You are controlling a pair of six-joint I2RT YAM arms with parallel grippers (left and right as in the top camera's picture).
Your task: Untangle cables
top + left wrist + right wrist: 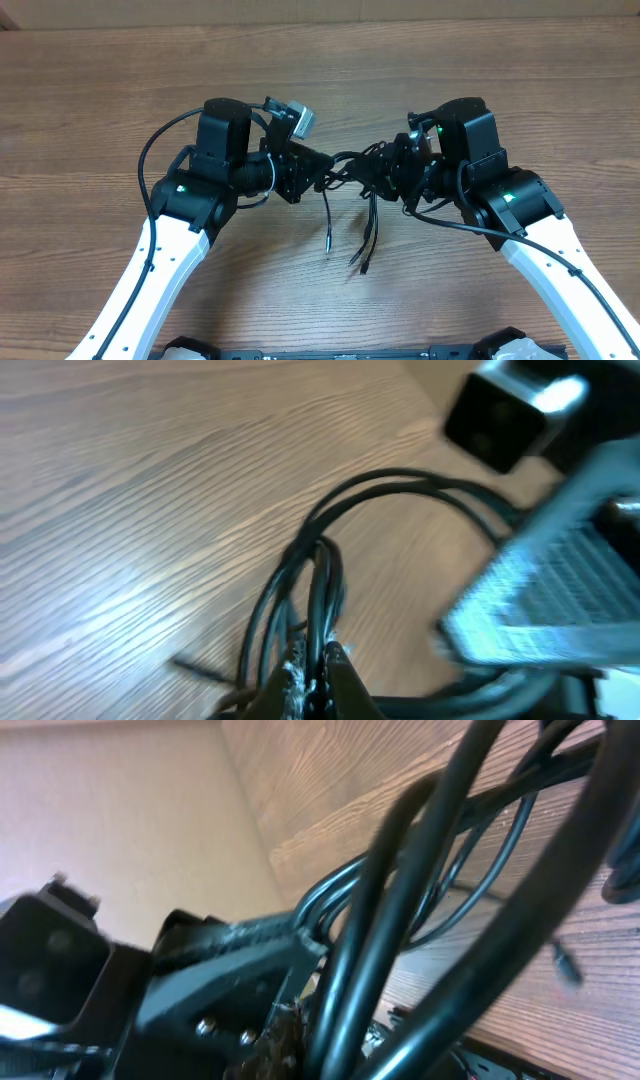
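The cables' [358, 178] loose plug ends trail toward the near edge of the table [100, 80]. At mid-table the left gripper [326, 166] has its fingers [348, 692] clenched on a bundle of black strands, with loops arching beyond. The right gripper [390, 172] meets the same tangle from the right side. Cords crowd its camera, so I cannot tell whether its fingers grip.

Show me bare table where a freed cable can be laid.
Crowded: the centre, where cables hang between the left gripper and right gripper, ends dangling toward the near edge. Bare: the wide far strip of table beyond them, and the wood outside the left arm and right arm.
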